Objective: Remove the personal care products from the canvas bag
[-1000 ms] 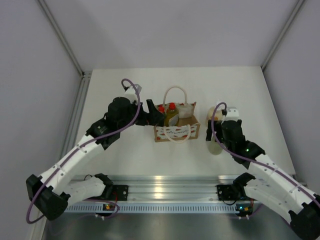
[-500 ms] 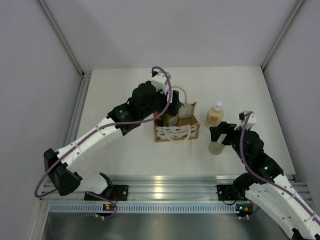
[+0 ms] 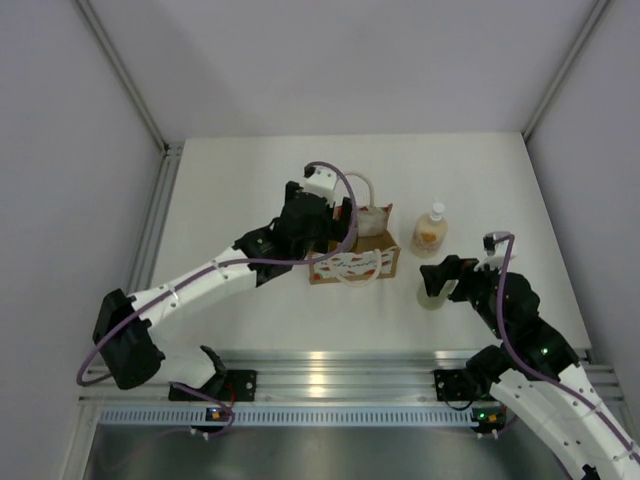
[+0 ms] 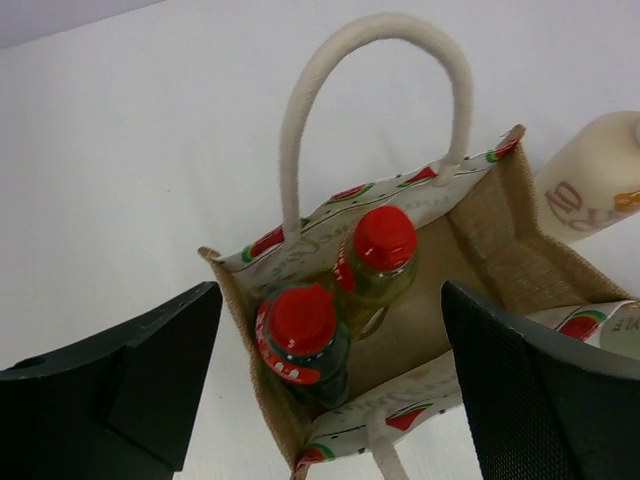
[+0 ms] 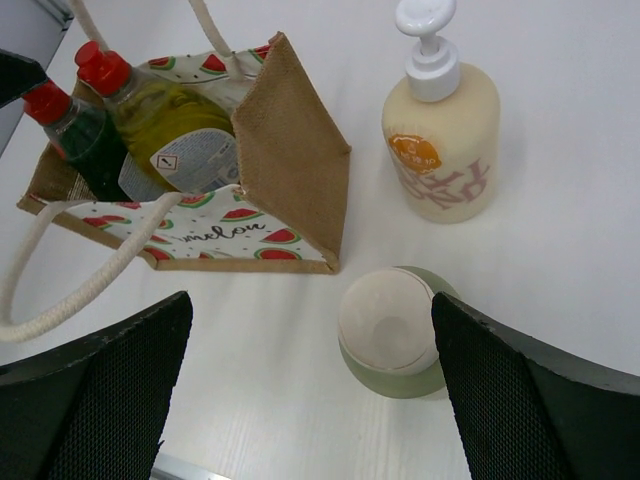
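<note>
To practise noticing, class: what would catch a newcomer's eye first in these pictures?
The watermelon-print canvas bag stands mid-table, holding a dark green bottle and a yellow bottle, both red-capped. The left gripper hangs open right above them. Outside it, on the right, stand a cream pump bottle and a pale green bottle.

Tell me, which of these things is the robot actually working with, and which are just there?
Part of the job: canvas bag; dark green bottle and yellow bottle, both red-capped, inside it; cream pump bottle and pale green bottle, outside it.
Just there: white table; metal rail.
</note>
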Action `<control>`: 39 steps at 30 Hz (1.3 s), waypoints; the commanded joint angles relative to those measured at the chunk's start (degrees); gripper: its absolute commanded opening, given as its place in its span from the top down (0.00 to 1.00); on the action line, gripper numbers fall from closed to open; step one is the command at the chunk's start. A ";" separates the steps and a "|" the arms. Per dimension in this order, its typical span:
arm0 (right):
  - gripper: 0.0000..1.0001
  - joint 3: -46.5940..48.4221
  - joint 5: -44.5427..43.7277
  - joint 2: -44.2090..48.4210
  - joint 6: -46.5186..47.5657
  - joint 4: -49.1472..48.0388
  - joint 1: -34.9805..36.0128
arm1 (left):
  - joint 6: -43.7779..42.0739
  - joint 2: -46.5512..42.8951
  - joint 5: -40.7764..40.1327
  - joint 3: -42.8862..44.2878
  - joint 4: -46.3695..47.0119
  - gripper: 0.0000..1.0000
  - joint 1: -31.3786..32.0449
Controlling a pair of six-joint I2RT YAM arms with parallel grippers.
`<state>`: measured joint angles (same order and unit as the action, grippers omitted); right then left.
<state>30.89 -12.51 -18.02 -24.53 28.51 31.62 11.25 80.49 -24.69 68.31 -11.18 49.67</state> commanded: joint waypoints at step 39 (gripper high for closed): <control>0.01 3.03 1.97 -1.67 1.15 0.67 -0.59 | -3.95 -2.80 -6.69 -24.02 37.55 0.32 0.08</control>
<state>30.92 -11.03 -19.09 -24.05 28.93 31.62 7.11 76.64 -30.98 44.60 21.28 49.65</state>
